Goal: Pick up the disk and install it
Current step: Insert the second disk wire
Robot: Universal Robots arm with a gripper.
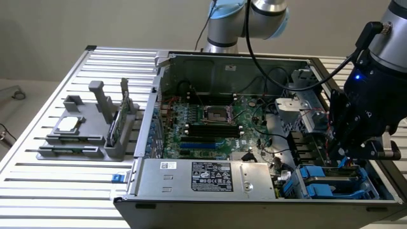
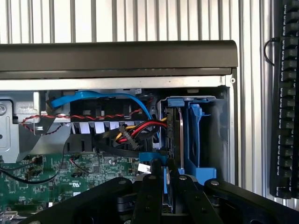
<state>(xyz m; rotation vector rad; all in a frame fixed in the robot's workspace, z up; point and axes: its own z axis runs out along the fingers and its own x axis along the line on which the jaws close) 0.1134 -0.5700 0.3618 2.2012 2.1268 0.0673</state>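
Reaching down into the open computer case (image 1: 229, 129), exterior view: the arm's gripper (image 1: 348, 160) hangs over the blue drive bay (image 1: 334, 183) at the case's near corner on the exterior view's right, on the slatted surface (image 1: 76, 191).

Wrist view: jaws pinching the disk (image 2: 175, 133), which stands on edge in the bay.

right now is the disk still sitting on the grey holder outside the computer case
No, the disk stands on edge in the blue drive bay at the corner of the open computer case, with the end effector right above it.
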